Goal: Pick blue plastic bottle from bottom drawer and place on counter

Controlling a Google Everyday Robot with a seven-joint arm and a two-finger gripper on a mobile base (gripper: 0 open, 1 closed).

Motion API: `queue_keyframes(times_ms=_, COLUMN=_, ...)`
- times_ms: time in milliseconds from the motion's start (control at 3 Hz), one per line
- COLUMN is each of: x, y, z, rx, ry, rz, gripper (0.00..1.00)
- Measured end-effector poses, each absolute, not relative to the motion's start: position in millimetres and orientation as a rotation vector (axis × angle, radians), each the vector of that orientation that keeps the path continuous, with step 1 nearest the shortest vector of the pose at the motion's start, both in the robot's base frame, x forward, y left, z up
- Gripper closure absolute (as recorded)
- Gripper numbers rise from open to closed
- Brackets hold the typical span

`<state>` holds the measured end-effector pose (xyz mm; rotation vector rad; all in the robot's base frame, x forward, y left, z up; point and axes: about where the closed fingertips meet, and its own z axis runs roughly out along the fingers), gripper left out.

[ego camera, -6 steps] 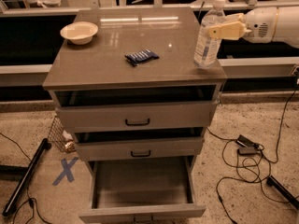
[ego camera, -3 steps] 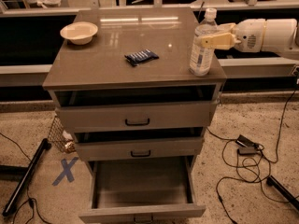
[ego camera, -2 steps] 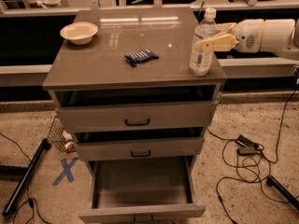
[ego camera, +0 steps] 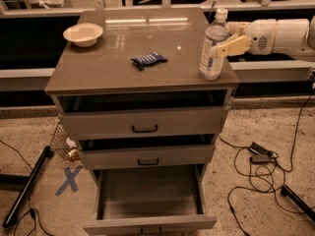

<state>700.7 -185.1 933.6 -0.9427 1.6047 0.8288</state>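
The blue plastic bottle (ego camera: 209,60), clear with a white cap, stands upright on the counter (ego camera: 113,68) near its front right corner. My gripper (ego camera: 217,46) reaches in from the right on a white arm (ego camera: 280,36). Its tan fingers (ego camera: 232,45) are open around the bottle. The bottom drawer (ego camera: 147,222) is pulled wide open below, and its inside looks bare.
A cream bowl (ego camera: 82,33) sits at the counter's back left and a small dark blue packet (ego camera: 148,59) lies near the middle. The top drawer (ego camera: 145,122) and middle drawer (ego camera: 147,156) stand slightly ajar. Cables (ego camera: 258,156) lie on the floor at right, with a black pole (ego camera: 24,188) and blue tape X (ego camera: 69,178) at left.
Two seconds ago the bottle was held tilted above the counter's right edge. It moved left and down and now stands on the counter. It has been still over the last second.
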Motion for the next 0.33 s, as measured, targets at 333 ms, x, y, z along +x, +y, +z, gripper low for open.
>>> queue_keyframes(times_ms=333, x=696.1, y=-207.9, z=971.2, rx=-0.963, ry=1.539, rz=0.732, gripper=0.0)
